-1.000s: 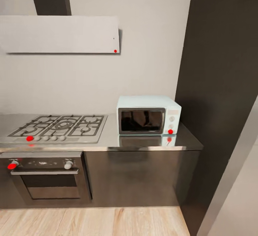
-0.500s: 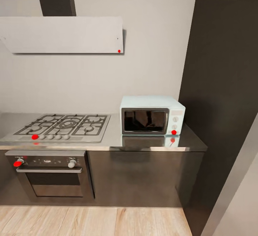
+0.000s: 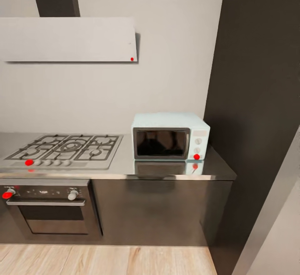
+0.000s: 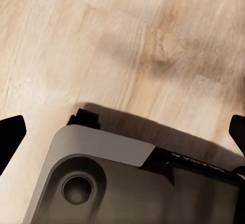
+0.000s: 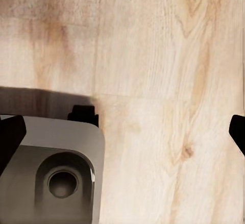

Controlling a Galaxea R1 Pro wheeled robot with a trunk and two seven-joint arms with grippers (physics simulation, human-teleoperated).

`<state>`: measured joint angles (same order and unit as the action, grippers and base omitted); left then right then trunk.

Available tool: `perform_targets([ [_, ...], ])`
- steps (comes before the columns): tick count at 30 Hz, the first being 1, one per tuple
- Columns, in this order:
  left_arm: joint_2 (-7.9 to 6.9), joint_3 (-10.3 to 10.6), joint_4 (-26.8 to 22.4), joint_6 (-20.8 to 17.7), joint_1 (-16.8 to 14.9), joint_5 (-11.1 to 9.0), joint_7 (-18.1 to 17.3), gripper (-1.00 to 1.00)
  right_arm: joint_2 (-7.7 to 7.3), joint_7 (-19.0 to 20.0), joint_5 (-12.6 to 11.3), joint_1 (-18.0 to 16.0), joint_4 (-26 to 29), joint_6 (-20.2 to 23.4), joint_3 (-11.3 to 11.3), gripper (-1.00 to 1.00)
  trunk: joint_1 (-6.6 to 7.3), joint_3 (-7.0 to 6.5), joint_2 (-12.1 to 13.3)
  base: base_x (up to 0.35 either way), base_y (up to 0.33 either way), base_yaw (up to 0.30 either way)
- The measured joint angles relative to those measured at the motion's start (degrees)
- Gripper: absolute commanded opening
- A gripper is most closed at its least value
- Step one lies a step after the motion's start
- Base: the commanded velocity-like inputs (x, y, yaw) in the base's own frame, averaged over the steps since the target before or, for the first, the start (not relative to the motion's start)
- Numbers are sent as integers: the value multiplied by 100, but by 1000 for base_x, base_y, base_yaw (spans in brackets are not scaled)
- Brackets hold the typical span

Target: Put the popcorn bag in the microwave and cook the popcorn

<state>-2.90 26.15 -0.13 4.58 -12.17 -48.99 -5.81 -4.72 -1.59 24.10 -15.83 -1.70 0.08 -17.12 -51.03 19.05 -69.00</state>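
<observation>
While both grippers hang spread and empty over the wood floor (image 4: 127,30) beside the base (image 4: 102,183), the job is locating the bag, which I can't spot on the bench (image 3: 166,170). The microwave (image 3: 171,136) sits shut at the bench's right end, so scan rightward, away from the hob (image 3: 62,150), while edging closer. Dark tall cabinet (image 3: 258,99) crowds the microwave's right; oven (image 3: 46,208) sits under the hob, hood (image 3: 66,39) above.
</observation>
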Motion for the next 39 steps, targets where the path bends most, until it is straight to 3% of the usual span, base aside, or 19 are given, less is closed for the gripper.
perform_targets([
  [10,-2,-4,-2,0,0,-1,3,100,2,0,-13,0,0,0,-1,100,0,0,0,129,-226,0],
  [18,-8,-9,1,2,-1,-8,8,100,8,-8,-30,1,1,2,0,100,-2,0,0,2,-3,-169],
  [39,-9,-8,0,4,0,-17,9,100,7,0,8,0,0,6,9,100,-1,0,0,0,0,-4],
])
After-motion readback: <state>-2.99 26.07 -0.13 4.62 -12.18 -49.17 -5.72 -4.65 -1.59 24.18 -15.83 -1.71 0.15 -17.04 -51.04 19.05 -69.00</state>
